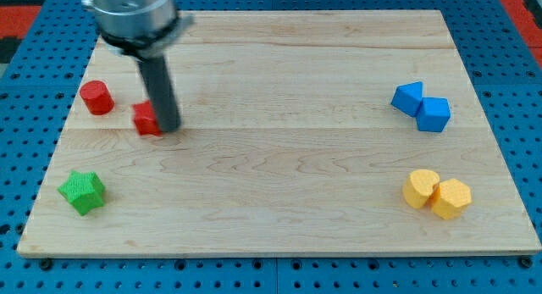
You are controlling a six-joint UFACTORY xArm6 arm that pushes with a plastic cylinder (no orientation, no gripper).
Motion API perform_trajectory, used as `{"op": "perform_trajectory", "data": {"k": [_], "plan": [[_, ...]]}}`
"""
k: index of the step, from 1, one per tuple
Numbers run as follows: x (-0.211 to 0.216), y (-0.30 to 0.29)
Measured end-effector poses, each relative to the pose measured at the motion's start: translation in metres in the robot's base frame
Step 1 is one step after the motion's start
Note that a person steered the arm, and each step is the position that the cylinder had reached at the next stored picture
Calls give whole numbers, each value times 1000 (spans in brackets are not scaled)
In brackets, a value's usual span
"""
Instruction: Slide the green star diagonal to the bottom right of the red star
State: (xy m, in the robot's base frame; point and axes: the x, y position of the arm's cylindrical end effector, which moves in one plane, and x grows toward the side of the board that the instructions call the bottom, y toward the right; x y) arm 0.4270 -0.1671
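The green star [83,192] lies near the board's bottom left corner. The red star [146,119] sits in the upper left part of the board, partly hidden behind my rod. My tip [169,126] rests on the board right against the red star's right side. The green star is below and to the left of the red star and of my tip, well apart from both.
A red cylinder [96,97] stands left of the red star. Two blue blocks [407,98] [434,114] touch at the right. Two yellow blocks [420,188] [450,198] touch at the bottom right. The wooden board [279,158] lies on a blue pegboard.
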Motion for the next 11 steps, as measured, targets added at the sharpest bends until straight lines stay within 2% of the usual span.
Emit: {"op": "perform_trajectory", "data": {"k": [1, 2, 3, 4, 5, 6, 7, 8, 9, 10, 11], "plan": [[-16, -32], [54, 9], [165, 22], [174, -18], [125, -84], [119, -90], [154, -106], [98, -130], [76, -105], [99, -35], [127, -8]]}}
